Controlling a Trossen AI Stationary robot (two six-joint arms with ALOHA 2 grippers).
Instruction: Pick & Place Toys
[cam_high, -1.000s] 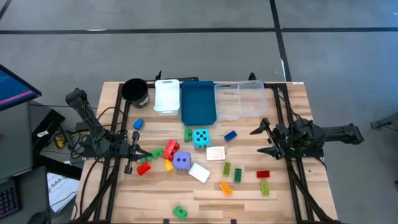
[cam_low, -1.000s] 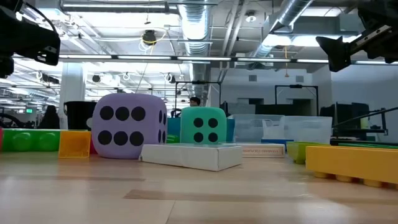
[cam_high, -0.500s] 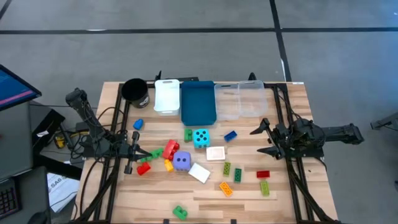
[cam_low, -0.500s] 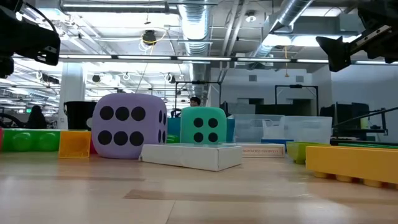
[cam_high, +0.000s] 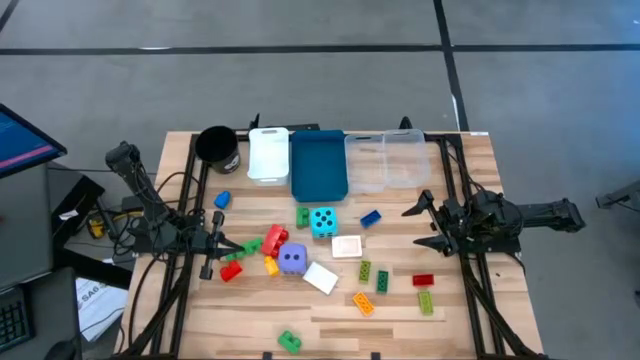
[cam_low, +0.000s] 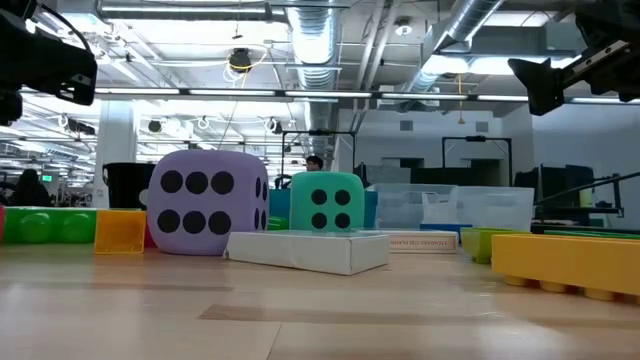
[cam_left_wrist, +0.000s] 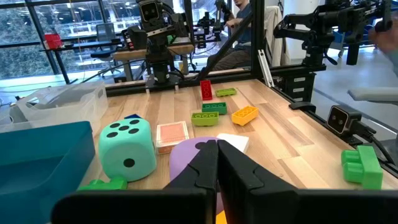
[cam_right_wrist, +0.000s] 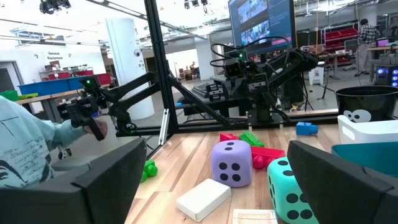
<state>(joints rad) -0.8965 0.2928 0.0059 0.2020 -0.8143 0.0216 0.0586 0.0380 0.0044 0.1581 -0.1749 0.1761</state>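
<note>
Toys lie scattered on the wooden table: a purple die (cam_high: 292, 259), a cyan die (cam_high: 323, 221), two white cards (cam_high: 347, 247) (cam_high: 321, 277), and several small bricks, among them a red one (cam_high: 275, 240), an orange one (cam_high: 363, 303) and a green one (cam_high: 289, 341). My left gripper (cam_high: 238, 246) is shut and empty at the table's left, its tips close to the red and green bricks; the purple die (cam_left_wrist: 186, 155) lies just beyond its fingers. My right gripper (cam_high: 420, 225) is open and empty at the table's right, pointing toward the dice (cam_right_wrist: 233, 163).
A black cup (cam_high: 216, 147), a white bin (cam_high: 268, 153), a blue bin (cam_high: 318, 163) and a clear bin (cam_high: 385, 160) stand in a row along the far edge. Black frame rails run along both sides of the table. A person's sleeve (cam_right_wrist: 25, 149) shows beyond the table.
</note>
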